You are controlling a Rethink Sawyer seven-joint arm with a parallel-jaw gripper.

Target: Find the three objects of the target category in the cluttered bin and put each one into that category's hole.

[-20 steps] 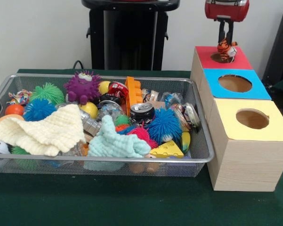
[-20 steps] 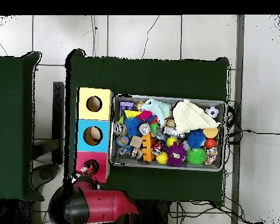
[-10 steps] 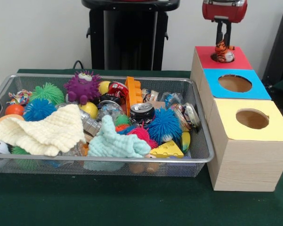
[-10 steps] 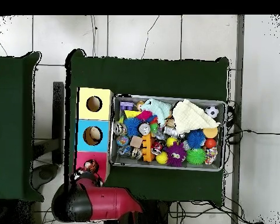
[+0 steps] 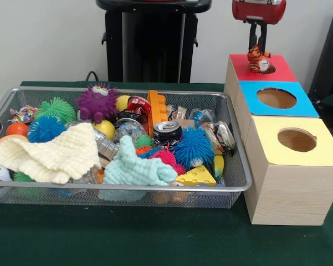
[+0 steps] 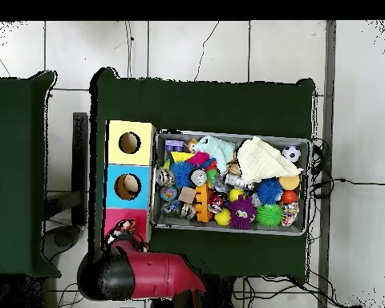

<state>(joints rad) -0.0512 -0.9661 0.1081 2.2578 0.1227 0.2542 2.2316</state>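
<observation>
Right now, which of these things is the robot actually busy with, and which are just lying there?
In use: gripper, tiger toy on the red box.

Lying about: wire bin, purple monster, cream cloth, cheese wedge, blue box, yellow box.

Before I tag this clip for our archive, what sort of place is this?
Likely a robotics lab test bench: a green-covered table, a wire basket of mixed toys, colour-topped sorting boxes, and the arm's end effector above the red one.
</observation>
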